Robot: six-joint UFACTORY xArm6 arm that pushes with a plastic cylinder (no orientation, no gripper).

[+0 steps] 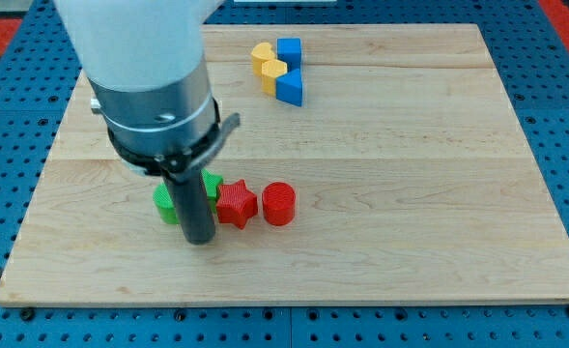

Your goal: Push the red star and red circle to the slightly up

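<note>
My tip rests on the table near the view's bottom, just left of and slightly below the red star; I carry no gripper, only this plain rod, so nothing is grasped or released. The red star lies just to the view's right of the rod, and the red circle, a short cylinder, stands just beside it on the right, the two nearly touching and level with each other. Behind the rod, partly hidden, sit two green blocks: one shows at the rod's left, another peeks out at its right, close against the star's upper left; their shapes cannot be made out. By my judgement the approach step is in hand: the tip is placed low beside the pair but not yet under either. The next move calls for sliding rightward beneath the star, then pushing toward the view's top, and doing likewise for the circle. The green block by the star may be caught and dragged along. Far off, near the view's top, two yellow blocks and two blue blocks cluster well clear.
</note>
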